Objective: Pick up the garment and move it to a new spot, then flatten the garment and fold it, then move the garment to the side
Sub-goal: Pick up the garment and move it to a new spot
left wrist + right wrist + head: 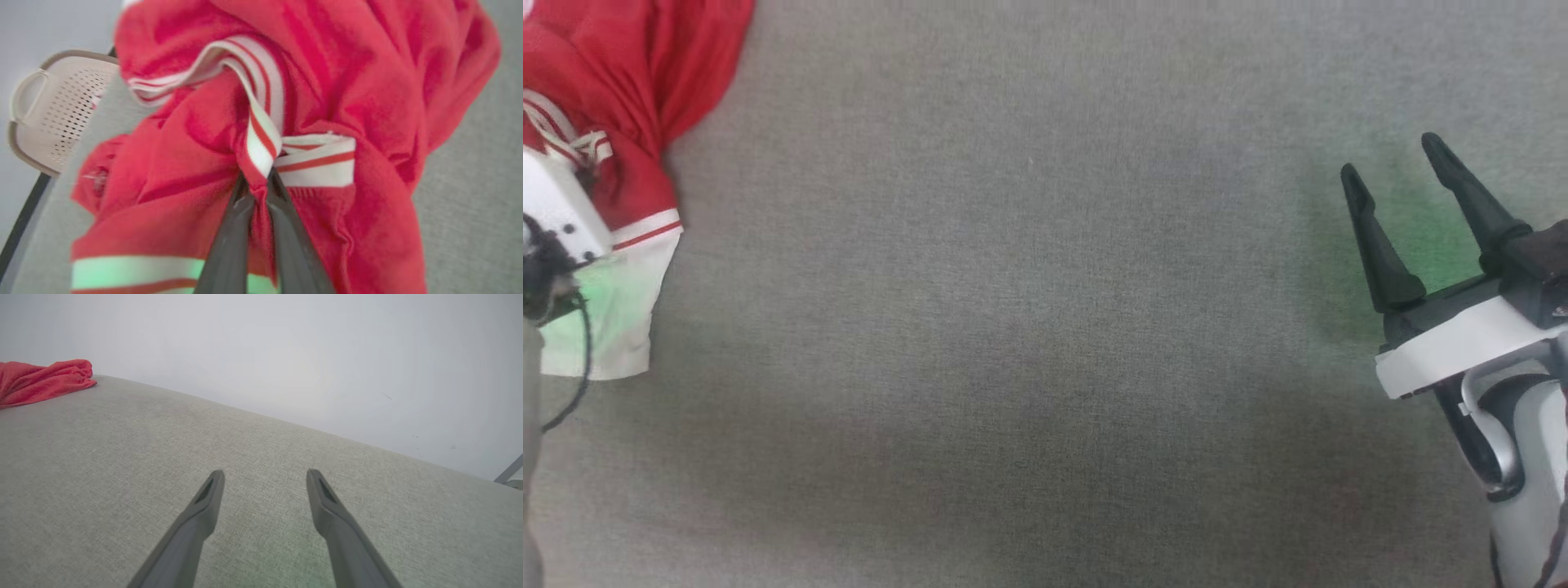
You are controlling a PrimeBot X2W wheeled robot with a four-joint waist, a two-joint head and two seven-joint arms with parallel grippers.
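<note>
Head view: the red jersey garment (629, 73) with white sleeves is lying at ten o'clock on the grey fabric bench (1045, 327); the right end effector (1389, 155) is hovering at three o'clock, wide open and empty. Left wrist view: the left end effector (256, 192) is clamping a red fold beside the striped trim. Right wrist view: the garment is showing at ten o'clock.

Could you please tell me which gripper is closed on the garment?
The left gripper, pinching the garment; the right gripper stands open over the grey surface.
</note>
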